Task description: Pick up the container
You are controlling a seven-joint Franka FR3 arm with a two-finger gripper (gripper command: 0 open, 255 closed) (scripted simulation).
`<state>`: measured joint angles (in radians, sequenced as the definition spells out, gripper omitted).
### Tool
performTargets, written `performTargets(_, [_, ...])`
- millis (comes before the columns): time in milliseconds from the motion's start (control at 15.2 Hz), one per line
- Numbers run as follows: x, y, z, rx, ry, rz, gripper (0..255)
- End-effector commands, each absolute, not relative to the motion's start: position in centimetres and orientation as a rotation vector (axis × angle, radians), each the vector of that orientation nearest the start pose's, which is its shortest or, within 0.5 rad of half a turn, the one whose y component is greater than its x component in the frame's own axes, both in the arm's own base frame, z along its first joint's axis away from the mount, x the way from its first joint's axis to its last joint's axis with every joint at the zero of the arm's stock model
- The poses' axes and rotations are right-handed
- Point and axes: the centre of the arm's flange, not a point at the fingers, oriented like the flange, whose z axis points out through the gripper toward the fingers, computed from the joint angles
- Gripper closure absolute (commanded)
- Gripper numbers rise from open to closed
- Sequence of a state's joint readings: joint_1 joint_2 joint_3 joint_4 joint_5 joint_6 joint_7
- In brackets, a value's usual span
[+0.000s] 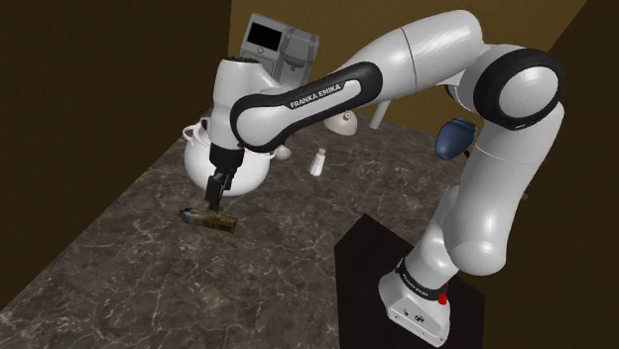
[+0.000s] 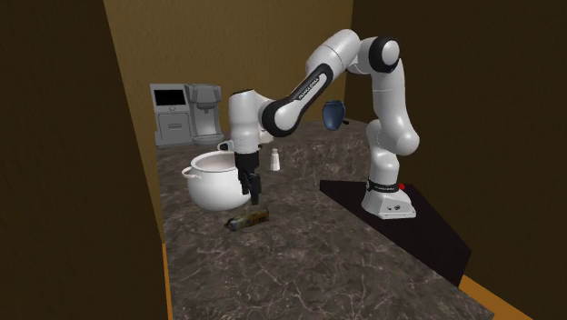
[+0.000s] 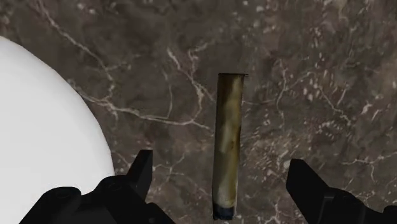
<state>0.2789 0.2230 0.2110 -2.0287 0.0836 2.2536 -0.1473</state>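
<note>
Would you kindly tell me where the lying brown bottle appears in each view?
Shoulder view: the bottle lies left of centre, under the claw.
Second exterior view: near centre, before the white pot.
Wrist view: between the open claw's fingers, untouched.
Shared landmark: the white pot.

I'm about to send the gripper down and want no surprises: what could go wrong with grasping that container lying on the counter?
1. The container lies on its side, low on the counter, so the open gripper may strike stone on the way down.
2. It looks round; if one finger touches first, it could roll away.
3. The white pot sits close beside one finger and might get bumped.
</note>
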Motion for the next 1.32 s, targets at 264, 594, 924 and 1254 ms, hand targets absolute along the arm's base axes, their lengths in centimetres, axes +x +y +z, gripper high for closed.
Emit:
performTargets(264, [53.2, 30.7, 30.9, -2.87, -0.935, 0.02, 0])
performTargets(594, [53.2, 30.7, 28.0, -2.87, -0.935, 0.02, 0])
performTargets(924, [53.2, 30.7, 28.0, -2.87, -0.935, 0.02, 255])
performTargets(1254, [53.2, 30.7, 28.0, -2.87, -0.935, 0.02, 255])
